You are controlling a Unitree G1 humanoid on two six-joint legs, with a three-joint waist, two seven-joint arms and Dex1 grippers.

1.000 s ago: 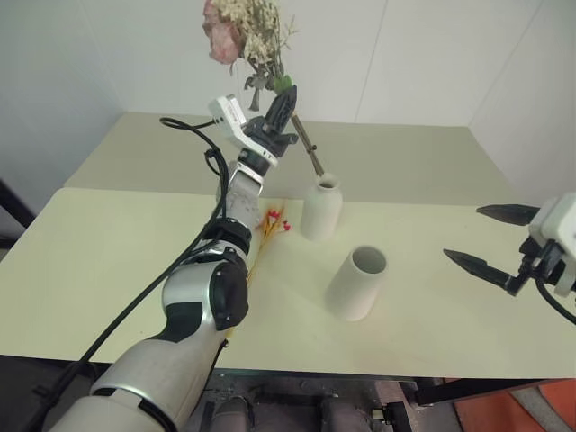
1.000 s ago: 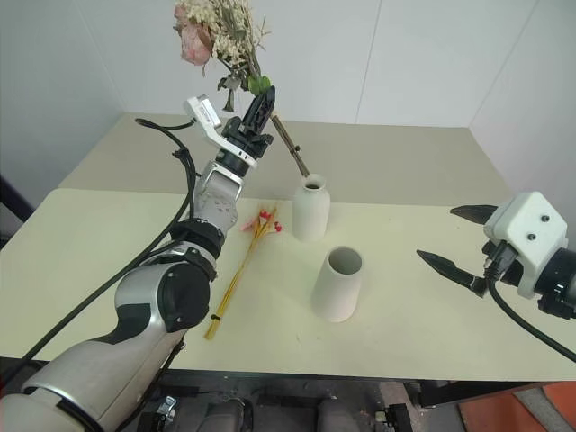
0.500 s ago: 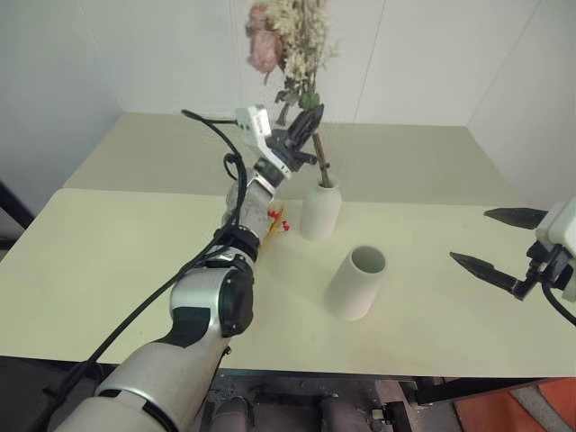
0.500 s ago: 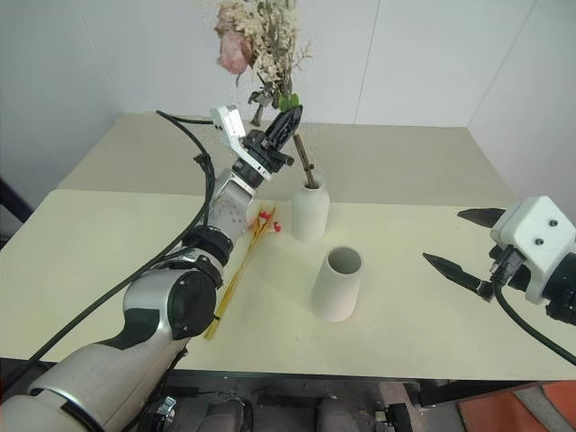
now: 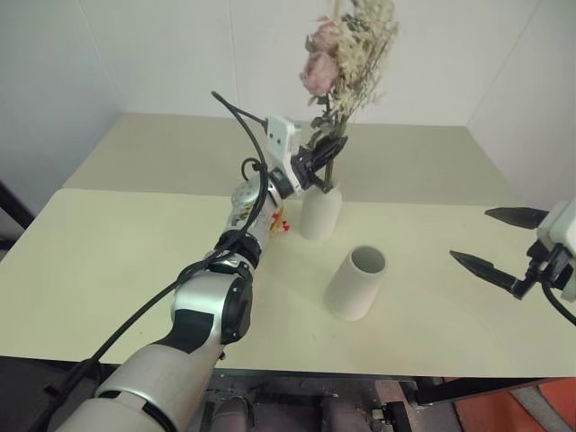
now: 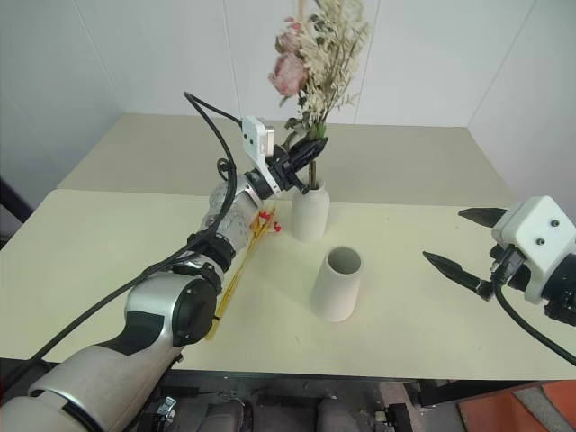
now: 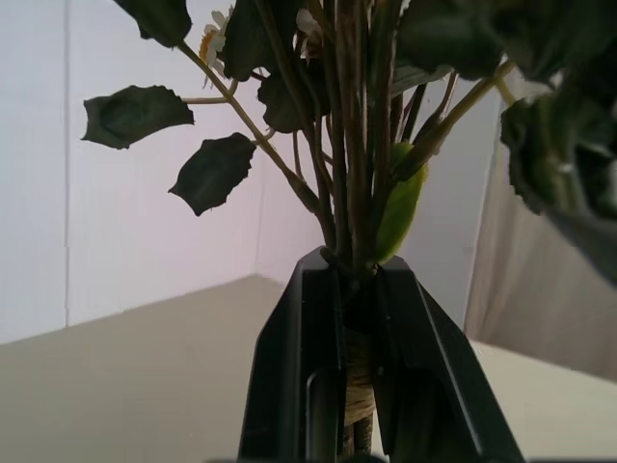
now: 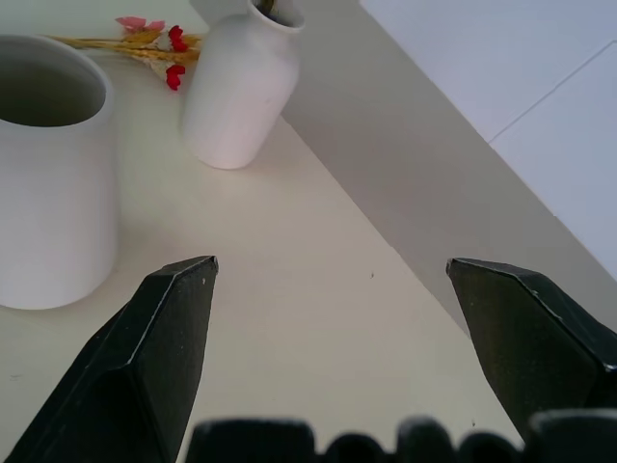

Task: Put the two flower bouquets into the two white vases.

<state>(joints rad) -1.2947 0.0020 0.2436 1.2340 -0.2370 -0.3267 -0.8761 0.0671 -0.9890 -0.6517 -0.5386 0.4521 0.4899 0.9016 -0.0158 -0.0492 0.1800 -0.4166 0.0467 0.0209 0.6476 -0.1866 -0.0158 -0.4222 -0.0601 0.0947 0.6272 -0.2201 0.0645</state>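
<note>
The rose bunch (image 5: 346, 54) stood in the bottle vase (image 5: 320, 211) on the surface (image 5: 108, 261). The cylinder vase (image 5: 356, 283) stood nearer, rightward; the stalk bunch (image 6: 241, 270) lay left.

Matte white ceramic vases (image 5: 321, 212) (image 5: 355, 283) on a smooth, pale table (image 5: 108, 252)

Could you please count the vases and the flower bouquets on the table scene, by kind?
Vases: 2, the narrow-necked vase and the wide vase.
Flower bouquets: 2, the rose bouquet and the yellow-stalked bouquet.
Total: 4.
</note>
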